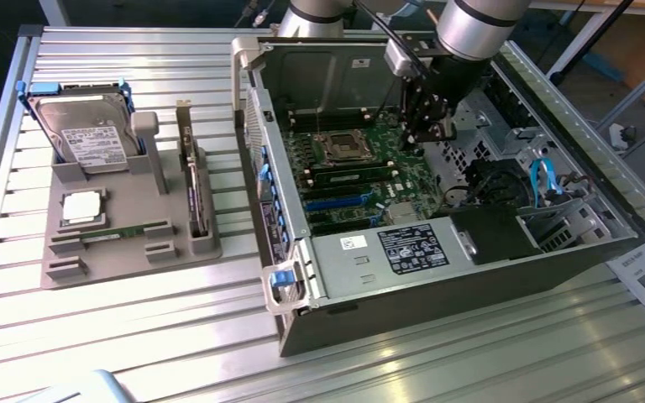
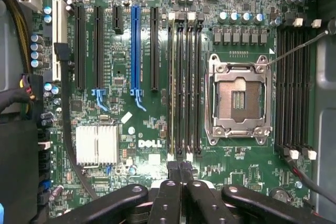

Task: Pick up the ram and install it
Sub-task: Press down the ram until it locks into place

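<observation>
The ram (image 1: 111,232) shows as a thin green strip on edge in the front slot of the grey holder (image 1: 132,260), at the exterior view's left. My gripper (image 1: 429,126) hangs inside the open computer case, above the motherboard (image 1: 356,180) and well away from the holder. In the wrist view its black fingertips (image 2: 174,167) are pressed together with nothing between them. They sit over the end of the memory slots (image 2: 184,85) beside the empty CPU socket (image 2: 239,98). One of those slots (image 2: 171,85) holds a thin stick with a pale top edge.
The holder also carries a hard drive (image 1: 93,138), a square silver CPU (image 1: 83,206) and an upright dark card (image 1: 194,189). The case walls (image 1: 258,159), a black power supply (image 1: 412,248) and blue cables (image 1: 543,180) crowd the motherboard. Slatted metal table all around.
</observation>
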Motion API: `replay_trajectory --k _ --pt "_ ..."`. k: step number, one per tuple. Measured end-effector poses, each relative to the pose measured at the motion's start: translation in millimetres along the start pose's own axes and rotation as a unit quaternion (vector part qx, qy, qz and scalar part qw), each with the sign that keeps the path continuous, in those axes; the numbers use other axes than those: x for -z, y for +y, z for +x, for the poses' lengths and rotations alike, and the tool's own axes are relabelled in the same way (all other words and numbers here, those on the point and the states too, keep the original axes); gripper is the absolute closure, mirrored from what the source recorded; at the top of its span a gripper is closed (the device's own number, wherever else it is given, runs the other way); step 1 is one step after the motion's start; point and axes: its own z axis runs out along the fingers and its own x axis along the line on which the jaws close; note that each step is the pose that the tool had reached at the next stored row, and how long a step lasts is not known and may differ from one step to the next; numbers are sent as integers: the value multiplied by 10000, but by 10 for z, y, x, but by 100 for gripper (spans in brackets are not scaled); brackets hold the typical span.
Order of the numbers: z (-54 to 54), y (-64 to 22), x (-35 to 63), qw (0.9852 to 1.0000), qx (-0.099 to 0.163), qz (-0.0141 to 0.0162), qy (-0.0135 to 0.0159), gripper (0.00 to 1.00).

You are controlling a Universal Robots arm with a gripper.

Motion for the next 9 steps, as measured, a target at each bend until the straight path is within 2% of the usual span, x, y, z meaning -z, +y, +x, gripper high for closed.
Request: replay_trajectory --k 6,9 --pt "0 29 -11 10000 0 0 -1 90" --pt "2 38 -63 10000 0 0 0 90"
